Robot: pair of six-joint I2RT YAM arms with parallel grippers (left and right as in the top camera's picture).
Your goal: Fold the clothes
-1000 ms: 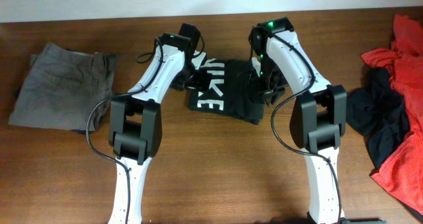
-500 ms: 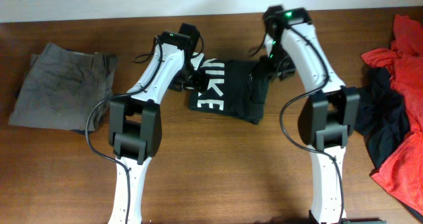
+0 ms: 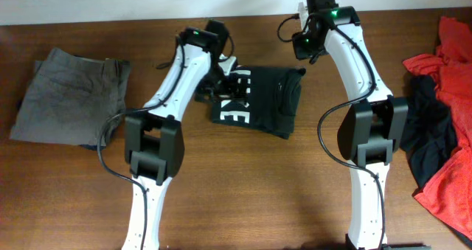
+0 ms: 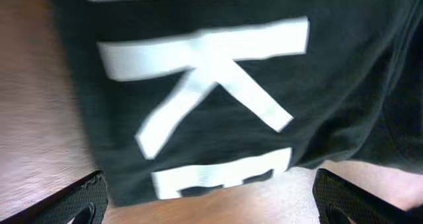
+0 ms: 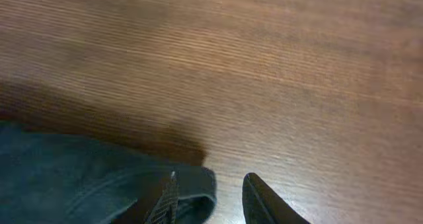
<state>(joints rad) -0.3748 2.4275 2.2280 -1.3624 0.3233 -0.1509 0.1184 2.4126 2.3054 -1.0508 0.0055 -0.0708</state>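
A black T-shirt [image 3: 259,106] with white letters lies folded in the middle of the table. My left gripper [image 3: 223,80] hovers over its left part. In the left wrist view its fingers [image 4: 211,207] are wide open and empty above the shirt's lettered edge [image 4: 218,85]. My right gripper [image 3: 304,47] is at the shirt's far right corner, raised off it. In the right wrist view its fingers [image 5: 215,201] stand apart, with the shirt's corner [image 5: 99,184] lying under the left finger and nothing held.
Folded grey trousers [image 3: 66,95] lie at the left of the wooden table [image 3: 243,183]. A pile of red and black clothes [image 3: 442,125] lies at the right edge. The far table edge meets a white wall just behind the arms.
My right gripper has lifted off the shirt's right side and moved back toward the far edge. My left gripper has shifted slightly right over the lettering. The shirt's right edge lies flatter.
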